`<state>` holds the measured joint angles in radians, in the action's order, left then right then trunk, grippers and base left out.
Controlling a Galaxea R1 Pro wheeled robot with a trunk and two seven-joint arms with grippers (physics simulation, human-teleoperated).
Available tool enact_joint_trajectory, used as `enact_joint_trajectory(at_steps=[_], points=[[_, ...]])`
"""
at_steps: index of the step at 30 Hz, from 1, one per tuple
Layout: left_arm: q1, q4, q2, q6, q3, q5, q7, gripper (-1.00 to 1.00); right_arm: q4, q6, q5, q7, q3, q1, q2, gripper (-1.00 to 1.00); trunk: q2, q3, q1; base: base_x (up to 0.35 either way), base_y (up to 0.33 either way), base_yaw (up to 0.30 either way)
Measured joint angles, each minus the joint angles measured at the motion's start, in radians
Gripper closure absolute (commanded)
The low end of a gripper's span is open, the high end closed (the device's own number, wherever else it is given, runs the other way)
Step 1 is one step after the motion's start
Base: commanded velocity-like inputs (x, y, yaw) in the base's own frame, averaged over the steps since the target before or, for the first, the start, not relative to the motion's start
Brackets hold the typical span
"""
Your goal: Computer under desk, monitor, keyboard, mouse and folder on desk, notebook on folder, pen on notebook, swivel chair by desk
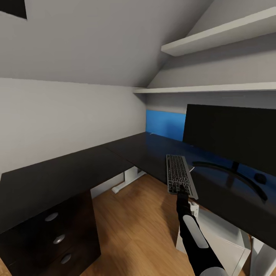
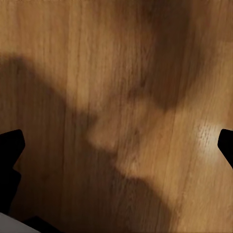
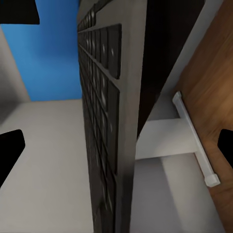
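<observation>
- Desk (image 1: 69,168) — black, L-shaped, carried monitor (image 1: 230,134), keyboard and mouse (image 1: 260,177).
- Keyboard (image 1: 179,175) lay in front of the monitor, one end over the desk edge; placing it appeared the step in hand.
- Right gripper (image 1: 183,190) met that end, open around it; next, close on it.
- Left gripper (image 2: 116,141) hung wide over floor (image 2: 116,73).
</observation>
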<state>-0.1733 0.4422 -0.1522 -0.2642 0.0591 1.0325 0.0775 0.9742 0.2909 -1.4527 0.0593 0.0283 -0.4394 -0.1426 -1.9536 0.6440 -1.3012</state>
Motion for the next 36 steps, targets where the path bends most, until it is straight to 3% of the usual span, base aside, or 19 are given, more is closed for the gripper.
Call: enact_joint_trajectory(at_steps=[16,17,27,32,36], points=[[0.001,-0.001,0.005,0.007,0.006,-0.007,0.003,-1.0,0.0,-0.015,-0.002,0.002,0.0,-0.002,0.005,-1.0,0.0,0.0,0.0,0.059,0.0,0.0],[0.001,-0.001,0.005,0.007,0.006,-0.007,0.003,-1.0,0.0,-0.016,-0.003,0.002,0.0,-0.002,0.005,1.0,0.0,0.0,0.0,0.011,0.0,0.0],[0.002,-0.002,0.006,0.007,0.023,-0.008,0.007,-1.0,0.002,-0.025,-0.002,-0.006,0.0,-0.002,0.008,1.0,0.0,0.0,0.0,0.003,0.0,0.0],[0.002,-0.002,0.005,0.007,0.025,-0.008,0.006,-1.0,0.011,-0.099,0.002,-0.02,-0.002,0.001,0.008,1.0,0.0,0.0,0.0,0.0,0.0,0.0],[0.002,-0.002,0.005,0.007,0.025,-0.009,0.006,-1.0,0.013,-0.114,0.002,-0.023,-0.004,0.001,0.009,1.0,0.0,0.0,0.0,0.0,0.0,0.0]])
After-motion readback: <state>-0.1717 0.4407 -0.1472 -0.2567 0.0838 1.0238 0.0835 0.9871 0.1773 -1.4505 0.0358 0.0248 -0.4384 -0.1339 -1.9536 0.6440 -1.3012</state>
